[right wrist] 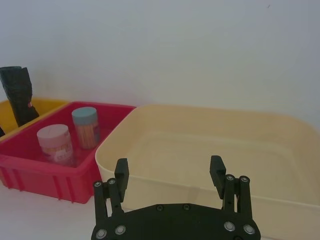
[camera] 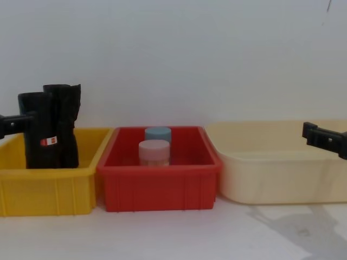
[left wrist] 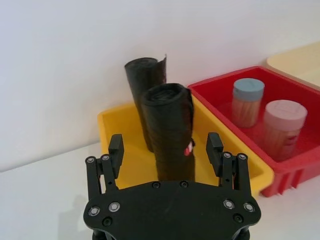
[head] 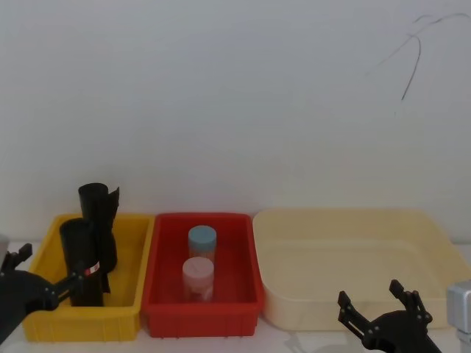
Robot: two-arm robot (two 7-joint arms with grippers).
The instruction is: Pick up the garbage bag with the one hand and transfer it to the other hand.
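Note:
The garbage bag (head: 79, 257) (left wrist: 170, 130) (camera: 37, 127) is a black roll with a small red-and-white label, standing upright in the yellow bin (head: 118, 312). Behind it stands a second black roll (head: 100, 209) (left wrist: 145, 75) with a flat crinkled top. My left gripper (head: 51, 266) (left wrist: 165, 145) is open at the bin's near left. The bag stands just ahead between its fingers, and I cannot tell whether they touch it. My right gripper (head: 370, 293) (right wrist: 170, 170) is open and holds nothing, low in front of the cream bin (head: 353, 294).
A red bin (head: 202, 309) between the yellow and cream bins holds a blue-lidded jar (head: 202, 239) and a pink-lidded jar (head: 197, 273). The cream bin (right wrist: 210, 150) has nothing in it. A white wall stands close behind all the bins.

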